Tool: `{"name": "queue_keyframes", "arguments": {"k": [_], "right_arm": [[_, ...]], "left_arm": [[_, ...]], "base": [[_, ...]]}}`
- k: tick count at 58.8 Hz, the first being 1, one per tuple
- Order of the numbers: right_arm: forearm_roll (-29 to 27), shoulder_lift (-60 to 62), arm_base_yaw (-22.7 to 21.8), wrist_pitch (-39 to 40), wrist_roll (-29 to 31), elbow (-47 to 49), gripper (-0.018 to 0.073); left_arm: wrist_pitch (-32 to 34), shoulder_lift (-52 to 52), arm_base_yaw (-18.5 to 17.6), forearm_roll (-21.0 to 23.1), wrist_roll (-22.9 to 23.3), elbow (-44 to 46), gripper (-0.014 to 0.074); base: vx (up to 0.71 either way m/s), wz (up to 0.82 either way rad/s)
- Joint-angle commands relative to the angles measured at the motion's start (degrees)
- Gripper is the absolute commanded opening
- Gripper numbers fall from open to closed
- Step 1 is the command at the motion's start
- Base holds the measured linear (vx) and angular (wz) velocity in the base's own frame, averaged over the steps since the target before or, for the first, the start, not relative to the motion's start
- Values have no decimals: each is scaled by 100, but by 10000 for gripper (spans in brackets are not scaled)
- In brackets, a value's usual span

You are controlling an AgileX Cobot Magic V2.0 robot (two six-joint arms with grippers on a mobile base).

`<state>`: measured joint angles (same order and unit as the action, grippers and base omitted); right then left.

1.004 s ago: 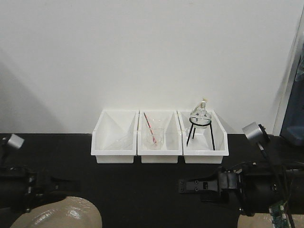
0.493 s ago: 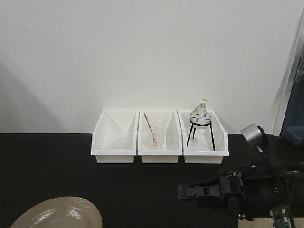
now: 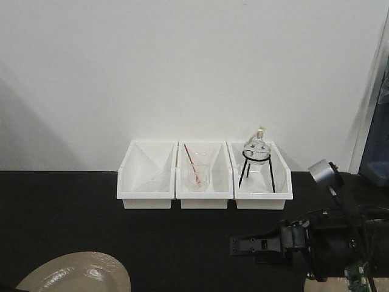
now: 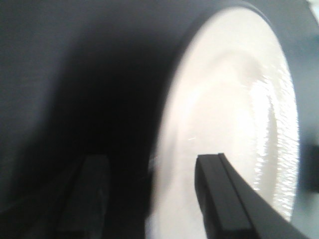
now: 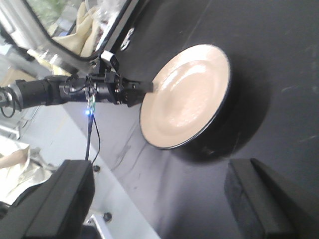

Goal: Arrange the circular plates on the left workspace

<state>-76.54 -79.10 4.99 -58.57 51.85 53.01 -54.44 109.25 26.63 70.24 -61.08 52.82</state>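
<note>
The left gripper jaws stand apart, astride the plate rim.

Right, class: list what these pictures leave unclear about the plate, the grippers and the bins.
Front view: the plate is cut off by the lower edge.
Left wrist view: blur and glare hide whether the left gripper touches the plate's rim.
Front view: the leftmost bin holds something clear, too faint to name.
The front view shows only part of another plate; the right arm covers the front view's lower right corner.
</note>
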Motion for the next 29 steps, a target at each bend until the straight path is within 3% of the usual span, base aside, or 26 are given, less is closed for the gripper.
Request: {"name": "queue_keyframes", "arguments": {"k": [1,11,22,29], "right_arm": [[-350,148,-8,-67,48,188,578],[-345,148,-8,-132,48,188,578],[-333,148,-8,-144,48,188,568],[-333,148,-8,-139,48,188,549]], "left_arm": [[-240,-144,-251,542,-112,151,468],[-282,49,-588,719,-213,151,386],[-424,62,-652,814,-245,151,-9],[-890,62,-652,1346,-282,151,-7]], "base": [[0,0],[0,0],[0,0],[0,0]]}}
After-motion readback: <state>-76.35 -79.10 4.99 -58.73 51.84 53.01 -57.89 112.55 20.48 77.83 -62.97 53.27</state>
